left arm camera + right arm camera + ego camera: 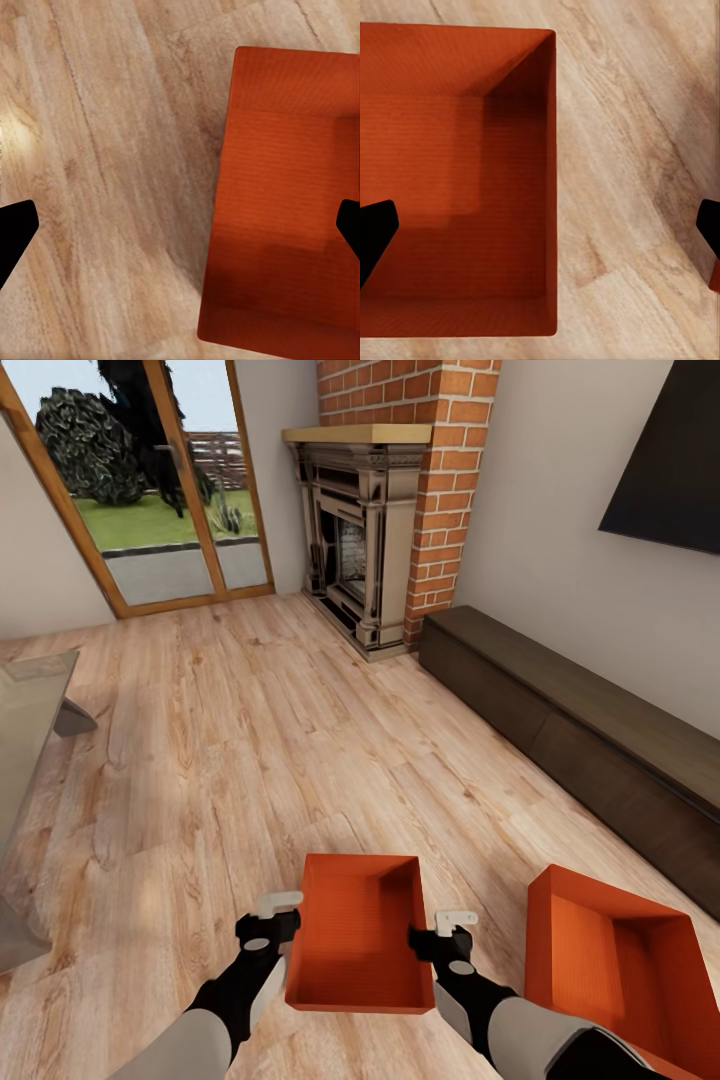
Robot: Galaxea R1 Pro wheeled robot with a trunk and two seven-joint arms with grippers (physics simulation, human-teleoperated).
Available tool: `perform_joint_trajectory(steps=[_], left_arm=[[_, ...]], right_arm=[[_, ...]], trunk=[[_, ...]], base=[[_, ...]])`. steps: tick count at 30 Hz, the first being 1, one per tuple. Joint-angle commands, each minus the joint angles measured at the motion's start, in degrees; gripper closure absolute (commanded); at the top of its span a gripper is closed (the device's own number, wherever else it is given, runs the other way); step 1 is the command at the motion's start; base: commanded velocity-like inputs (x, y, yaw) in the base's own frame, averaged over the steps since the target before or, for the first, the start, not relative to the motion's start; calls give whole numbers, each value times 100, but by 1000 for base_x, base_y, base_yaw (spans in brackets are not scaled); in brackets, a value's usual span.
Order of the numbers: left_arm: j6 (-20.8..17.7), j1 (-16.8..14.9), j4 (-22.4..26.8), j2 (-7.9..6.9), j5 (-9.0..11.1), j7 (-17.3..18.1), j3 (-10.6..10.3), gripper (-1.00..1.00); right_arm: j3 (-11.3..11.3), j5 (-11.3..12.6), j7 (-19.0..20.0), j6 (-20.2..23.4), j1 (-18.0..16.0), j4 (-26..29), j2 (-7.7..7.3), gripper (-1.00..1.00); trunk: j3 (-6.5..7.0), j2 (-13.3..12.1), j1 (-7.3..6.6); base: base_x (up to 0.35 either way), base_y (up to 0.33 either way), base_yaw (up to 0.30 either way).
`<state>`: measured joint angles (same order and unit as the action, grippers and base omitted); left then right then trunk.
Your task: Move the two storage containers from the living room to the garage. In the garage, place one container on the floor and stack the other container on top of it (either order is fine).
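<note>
Left gripper: your jaws spread wide, straddling near container left wall, holding nothing.
Right gripper: likewise wide, astride its right wall.
Second container: just right, on wood floor.

Light wood plank floor — two orange-red containers on it.

I see an open orange bin on the wood floor between my two arms, the left pincer at its left wall and the right pincer at its right wall, each spread over the rim. A second orange bin sits near to the right, beside the long dark cabinet. Ahead stand the brick fireplace and glass doors.
</note>
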<state>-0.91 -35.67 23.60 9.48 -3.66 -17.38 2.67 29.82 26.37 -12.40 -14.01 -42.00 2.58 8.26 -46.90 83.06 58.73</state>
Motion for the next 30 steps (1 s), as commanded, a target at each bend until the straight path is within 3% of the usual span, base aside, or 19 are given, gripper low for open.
perform_joint_trajectory(steps=[1,19,30], left_arm=[[-2,-2,-2,1,-32,-8,31,-100],[12,-2,-13,24,-46,-37,59,-100],[12,-2,-13,28,124,-38,67,-100]], right_arm=[[50,44,-17,-22,-2,-28,-5,-100],[50,82,-19,10,-1,-74,11,-100],[50,91,-18,10,-1,-74,15,-100]], trunk=[[-4,2,0],[-4,2,0],[-4,2,0]], base=[[0,0,0],[0,0,0],[0,0,0]])
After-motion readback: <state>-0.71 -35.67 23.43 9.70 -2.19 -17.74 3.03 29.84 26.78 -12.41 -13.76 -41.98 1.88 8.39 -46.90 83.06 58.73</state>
